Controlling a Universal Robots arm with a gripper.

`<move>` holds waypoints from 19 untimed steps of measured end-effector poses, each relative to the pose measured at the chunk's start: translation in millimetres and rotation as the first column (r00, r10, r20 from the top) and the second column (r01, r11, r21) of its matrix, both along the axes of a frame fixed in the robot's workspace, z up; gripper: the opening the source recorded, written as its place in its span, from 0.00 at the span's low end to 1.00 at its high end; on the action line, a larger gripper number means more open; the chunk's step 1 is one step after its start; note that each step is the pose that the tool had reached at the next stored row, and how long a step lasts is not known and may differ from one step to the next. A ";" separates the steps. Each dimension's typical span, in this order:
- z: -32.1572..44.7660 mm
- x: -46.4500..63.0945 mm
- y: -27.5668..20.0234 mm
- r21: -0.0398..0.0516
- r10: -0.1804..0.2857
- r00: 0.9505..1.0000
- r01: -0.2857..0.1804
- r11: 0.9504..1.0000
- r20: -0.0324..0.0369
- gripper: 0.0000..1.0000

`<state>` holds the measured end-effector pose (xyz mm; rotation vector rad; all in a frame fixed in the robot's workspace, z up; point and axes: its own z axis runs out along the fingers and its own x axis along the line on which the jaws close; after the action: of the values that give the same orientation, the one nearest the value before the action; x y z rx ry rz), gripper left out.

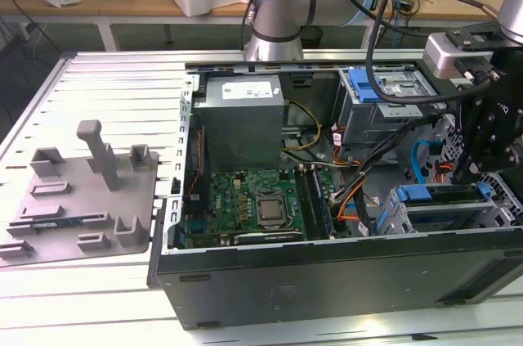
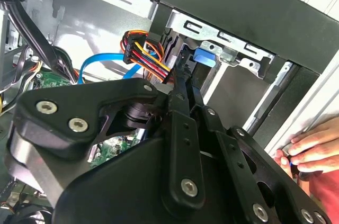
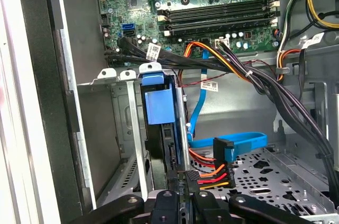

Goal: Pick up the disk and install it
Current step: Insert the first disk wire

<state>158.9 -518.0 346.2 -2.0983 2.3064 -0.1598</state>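
The disk (image 1: 441, 195) stands on edge in the drive cage (image 1: 400, 219) at the exterior view's right, inside the open computer case; its blue carrier frame shows along the top. In the first wrist view, the carrier's blue tab (image 3: 159, 102) sits in the cage slot between metal rails. My gripper (image 1: 484, 168) hangs right over that cage. Its black fingers (image 3: 183, 189) lie close together against the disk's near end. In the second wrist view the gripper (image 2: 183, 73) points at the blue tab (image 2: 204, 57). I cannot tell whether the fingers clamp the disk or only touch it.
Orange and black power cables (image 3: 228, 65) and a blue data cable (image 3: 233, 142) cross beside the cage. The motherboard (image 1: 261, 207) and power supply (image 1: 243, 117) fill the case's middle. A second bay with a blue caddy (image 1: 384, 88) is behind. A person's hands hold a small dark object away from the case.
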 end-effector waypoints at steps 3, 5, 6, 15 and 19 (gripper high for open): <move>0.0 0.0 -0.4 0.000 0.004 1.000 -0.004 1.000 0.000 0.17; 0.0 -0.5 -0.5 0.000 0.008 1.000 -0.008 1.000 0.000 0.17; 0.1 -1.3 -0.6 0.000 0.011 1.000 -0.011 1.000 0.000 0.17; 0.0 -2.8 -0.7 0.000 0.037 0.999 -0.037 0.999 0.000 0.17; 0.0 -2.8 -1.4 0.000 0.046 0.999 -0.046 0.999 0.000 0.17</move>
<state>156.1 -519.4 346.2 -2.1490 2.2560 -0.1591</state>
